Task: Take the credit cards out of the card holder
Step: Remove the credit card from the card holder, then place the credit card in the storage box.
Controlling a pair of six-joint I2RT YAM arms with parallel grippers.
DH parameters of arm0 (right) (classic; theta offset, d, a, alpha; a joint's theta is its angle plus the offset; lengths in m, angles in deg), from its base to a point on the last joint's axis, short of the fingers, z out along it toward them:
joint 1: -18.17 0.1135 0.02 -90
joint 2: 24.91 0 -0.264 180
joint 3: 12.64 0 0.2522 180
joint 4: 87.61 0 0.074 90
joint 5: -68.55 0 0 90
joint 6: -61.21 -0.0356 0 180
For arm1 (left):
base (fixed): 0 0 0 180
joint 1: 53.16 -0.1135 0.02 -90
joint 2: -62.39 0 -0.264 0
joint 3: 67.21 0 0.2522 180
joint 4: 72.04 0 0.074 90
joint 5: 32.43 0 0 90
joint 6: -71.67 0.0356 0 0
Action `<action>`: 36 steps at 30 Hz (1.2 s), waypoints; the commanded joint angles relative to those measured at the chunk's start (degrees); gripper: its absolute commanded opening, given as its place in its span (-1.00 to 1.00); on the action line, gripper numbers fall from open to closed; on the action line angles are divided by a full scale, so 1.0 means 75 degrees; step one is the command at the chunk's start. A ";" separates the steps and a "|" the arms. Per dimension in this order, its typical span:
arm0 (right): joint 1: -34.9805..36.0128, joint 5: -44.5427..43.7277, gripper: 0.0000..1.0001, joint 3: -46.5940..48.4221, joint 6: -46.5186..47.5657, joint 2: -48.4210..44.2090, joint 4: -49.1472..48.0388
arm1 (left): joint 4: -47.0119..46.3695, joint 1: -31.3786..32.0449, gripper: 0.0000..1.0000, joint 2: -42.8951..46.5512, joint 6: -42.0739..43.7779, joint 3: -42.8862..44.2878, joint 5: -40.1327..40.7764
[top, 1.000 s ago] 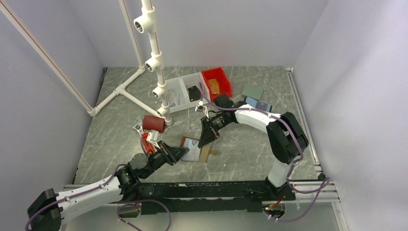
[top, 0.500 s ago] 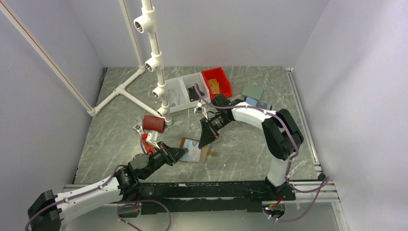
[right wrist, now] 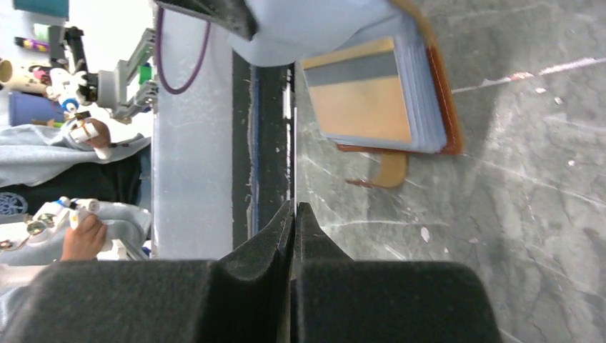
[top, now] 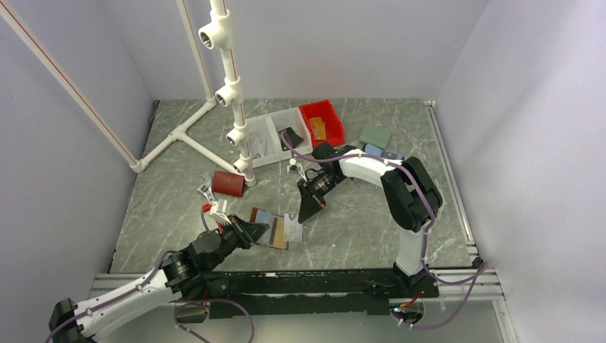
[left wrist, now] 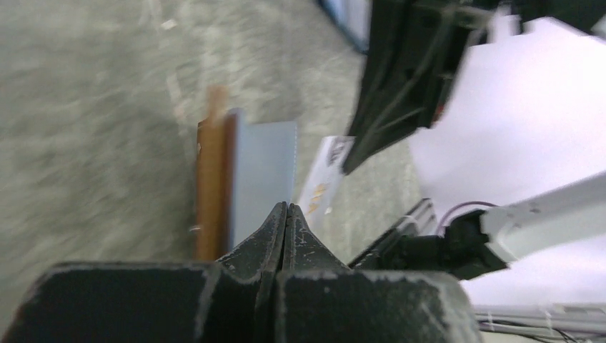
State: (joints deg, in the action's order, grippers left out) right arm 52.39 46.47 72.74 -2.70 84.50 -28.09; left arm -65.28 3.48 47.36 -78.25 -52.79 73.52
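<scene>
L gripper [top: 248, 231] is lying low over the surface [top: 371, 229] at the near left. Its fingers [left wrist: 275, 227] are pressing fully together w/ the card holder's blue leaf between them. The tips are sitting right at the left edge of the card holder [top: 264, 223], nipping it.

The holder is held up open & tilted by the L gripper, blue panel up, brown edge showing. A tan piece w/ a grey stripe [right wrist: 361, 100] is sitting on its right half; card or inner panel, unclear. Just right of the holder a white credit card [top: 292, 227] is held off the surface in the R gripper's tips, touching the holder or nearly so.

R gripper [top: 310, 209] is hanging just to the far right of that card, tips pointing down, fingers also closed tight & holding it.

Risks, as I'm judging them:
- W/ both sets of fingers closed, any push could be tilting the held holder further. It could fold shut on whatever cards are left inside.
- The loose card is thin & flat on stone, so closed tips are likely to be skidding over it.
- The arms are working close together, so a knock betw. them is possible.
</scene>
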 commanded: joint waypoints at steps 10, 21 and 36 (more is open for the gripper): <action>-0.0622 -0.1253 -1.00 0.0374 0.0875 -0.0418 0.0454 | 0.4196 -0.0027 -1.00 -0.0746 -0.1803 0.0867 0.1060; -0.1440 -0.2100 -1.00 0.1759 -0.0129 -0.0576 -0.0267 | 0.5175 -0.0028 -0.90 -0.1839 -0.2146 0.1647 0.1270; -0.0944 -0.2952 -1.00 0.6107 -0.3906 0.1952 -0.2916 | 0.6410 -0.0026 0.17 -0.0390 -0.1835 0.2082 0.1207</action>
State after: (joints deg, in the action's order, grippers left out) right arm 42.97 27.10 111.95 -24.19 96.43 -43.78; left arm -21.07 3.38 41.15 -92.72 -40.13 81.47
